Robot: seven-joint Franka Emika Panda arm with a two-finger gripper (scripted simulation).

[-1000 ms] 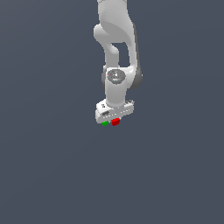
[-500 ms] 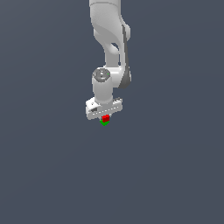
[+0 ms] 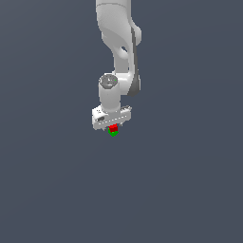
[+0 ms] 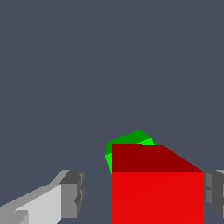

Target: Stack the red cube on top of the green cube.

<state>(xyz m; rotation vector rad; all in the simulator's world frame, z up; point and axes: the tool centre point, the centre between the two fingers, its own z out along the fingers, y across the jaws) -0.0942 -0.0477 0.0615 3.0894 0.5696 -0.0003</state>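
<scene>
The red cube (image 3: 113, 127) sits on top of the green cube (image 3: 113, 134), just under the white gripper (image 3: 112, 126) in the exterior view. In the wrist view the red cube (image 4: 156, 192) is between the fingers, and the green cube (image 4: 127, 141) shows partly behind and below it. One finger (image 4: 72, 192) stands apart from the red cube with floor showing in the gap. The other finger (image 4: 214, 192) is right at the cube's side. The gripper (image 4: 144, 194) is open around the red cube.
A plain dark grey floor (image 3: 190, 190) surrounds the two cubes. The white arm (image 3: 118, 42) rises above the gripper toward the top of the exterior view. No other objects show.
The gripper carried the red cube from beside the green cube to directly over it, toward the exterior view's left. The red cube now rests on the green cube.
</scene>
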